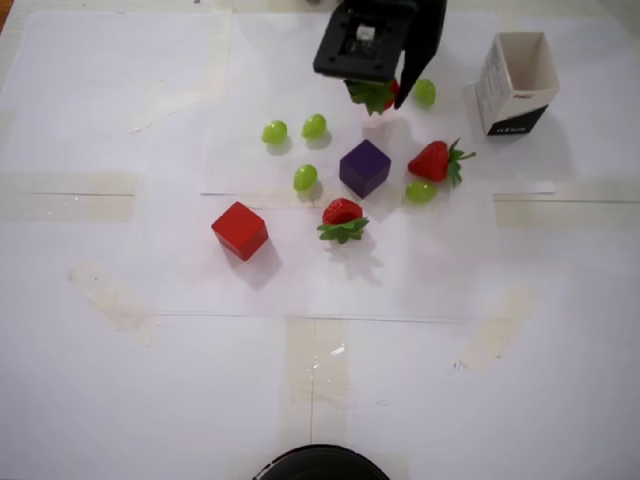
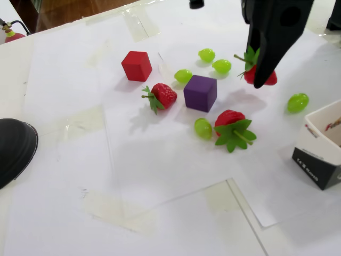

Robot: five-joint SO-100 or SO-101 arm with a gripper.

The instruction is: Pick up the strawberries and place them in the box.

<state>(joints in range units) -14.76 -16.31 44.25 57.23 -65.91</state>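
Carrying one strawberry (image 2: pixel 260 73) off the paper, the gripper (image 2: pixel 259 74) is clamped on it, with its shadow on the sheet below in the fixed view. The box (image 1: pixel 519 84) stands apart to the right in the overhead view (mouth looks empty, though not all of the inside shows). Two more strawberries remain on the table: one (image 1: pixel 433 161) near a green grape (image 1: pixel 420 190), the other (image 1: pixel 342 217) below the purple cube (image 1: pixel 364 167). Judged early: none delivered yet, three to go.

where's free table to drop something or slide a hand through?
Free: the paper below the red cube, down to the black object. Crowded: around the purple cube, with grapes, strawberries, gripper, box.
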